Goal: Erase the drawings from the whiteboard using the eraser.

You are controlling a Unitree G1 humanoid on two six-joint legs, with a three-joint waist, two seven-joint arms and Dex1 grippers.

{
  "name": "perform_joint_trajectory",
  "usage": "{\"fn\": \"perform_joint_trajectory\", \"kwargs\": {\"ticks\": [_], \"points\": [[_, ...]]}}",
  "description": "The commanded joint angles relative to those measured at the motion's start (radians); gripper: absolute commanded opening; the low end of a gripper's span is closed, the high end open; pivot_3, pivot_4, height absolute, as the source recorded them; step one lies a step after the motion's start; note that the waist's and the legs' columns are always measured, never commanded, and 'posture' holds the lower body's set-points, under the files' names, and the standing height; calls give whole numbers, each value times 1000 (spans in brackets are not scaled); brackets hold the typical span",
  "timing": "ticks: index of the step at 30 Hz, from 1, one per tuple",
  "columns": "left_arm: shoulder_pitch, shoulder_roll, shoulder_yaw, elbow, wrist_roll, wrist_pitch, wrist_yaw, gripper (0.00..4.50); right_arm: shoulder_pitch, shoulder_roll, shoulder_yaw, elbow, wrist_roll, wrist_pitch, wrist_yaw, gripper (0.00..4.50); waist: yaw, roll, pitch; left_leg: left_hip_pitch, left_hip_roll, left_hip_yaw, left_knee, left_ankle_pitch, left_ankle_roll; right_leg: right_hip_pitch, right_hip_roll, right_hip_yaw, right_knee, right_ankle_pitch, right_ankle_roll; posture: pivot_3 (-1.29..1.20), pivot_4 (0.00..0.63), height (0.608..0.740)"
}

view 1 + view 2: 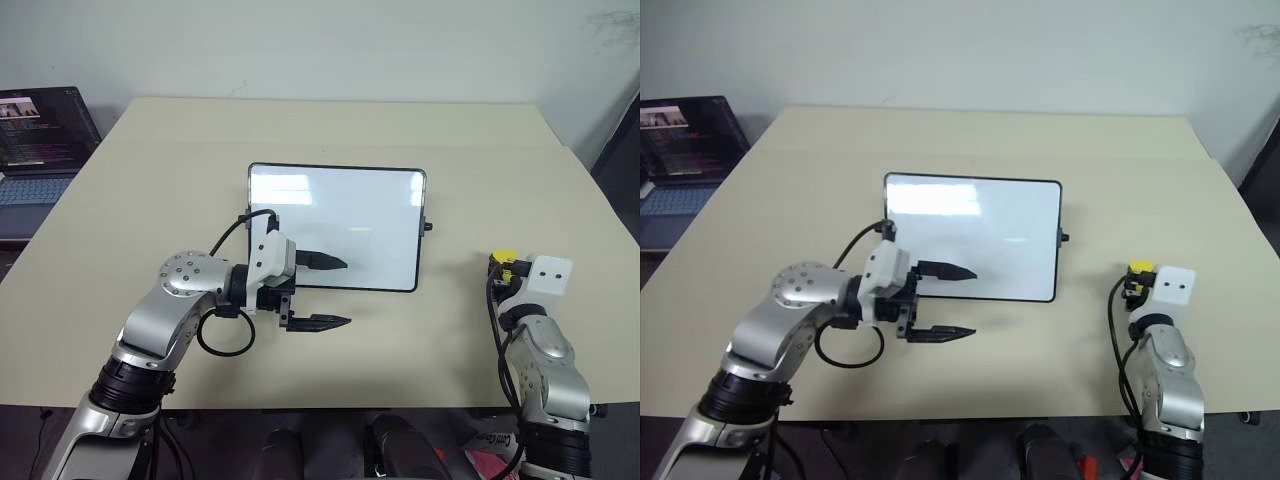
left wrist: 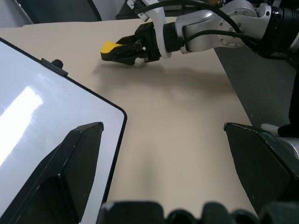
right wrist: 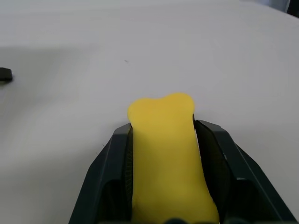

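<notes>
Right gripper [image 2: 122, 52] clamped on the eraser [image 3: 166, 158]; left gripper [image 1: 322, 292] with its fingers spread beside the whiteboard [image 1: 340, 225].

The right fingers [image 3: 212, 163] pinch the yellow eraser from both sides so that its tip bulges beyond them, the grip standing over the table [image 1: 420, 130] at about 4 o'clock from the board and well apart from it. The left gripper's two black fingers stand wide apart at the board's 7 o'clock corner, one over the white surface and one over the table below the frame. No drawings can be made out on the glossy face. A laptop [image 1: 40, 140] sits at 10 o'clock. For a clean wipe, the eraser would best be carried to the board, laid flat, and drawn along with even pressure, the left gripper steadying the frame.
</notes>
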Motion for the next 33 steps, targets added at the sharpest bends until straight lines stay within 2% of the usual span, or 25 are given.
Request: {"fn": "perform_joint_trajectory", "kwargs": {"ticks": [1,5,10,14,18,26,33], "points": [[-1,0,15,-25,-7,-2,11,4500,2,-1,-14,-47,42,-30,19,2109,0,0,0,0,0,0,0,0,0,0,0,0,0,0,0,0,150,740],[-1,1,14,-23,-8,-4,12,4500,7,-9,8,-63,52,-22,39,2109,0,0,0,0,0,0,0,0,0,0,0,0,0,0,0,0,150,740],[1,2,12,-20,-7,-5,15,4500,5,-51,59,-37,-17,-3,35,2109,0,0,0,0,0,0,0,0,0,0,0,0,0,0,0,0,150,740],[4,3,12,-20,-6,-7,15,4500,0,-17,38,-65,49,-12,40,2109,0,0,0,0,0,0,0,0,0,0,0,0,0,0,0,0,150,740],[8,3,14,-23,-8,-7,15,4500,-8,-30,40,-37,12,-35,15,2109,1,0,0,0,0,0,0,0,0,0,0,0,0,0,0,0,150,740],[14,4,15,-26,-8,-8,15,4500,-2,-12,13,-38,55,-77,15,2109,1,0,0,0,0,0,0,0,0,0,0,0,0,0,0,0,150,740],[17,8,16,-24,-6,-13,12,4500,7,-29,40,-45,48,-78,42,2109,1,0,0,0,0,0,0,0,0,0,0,0,0,0,0,0,150,740]]}}
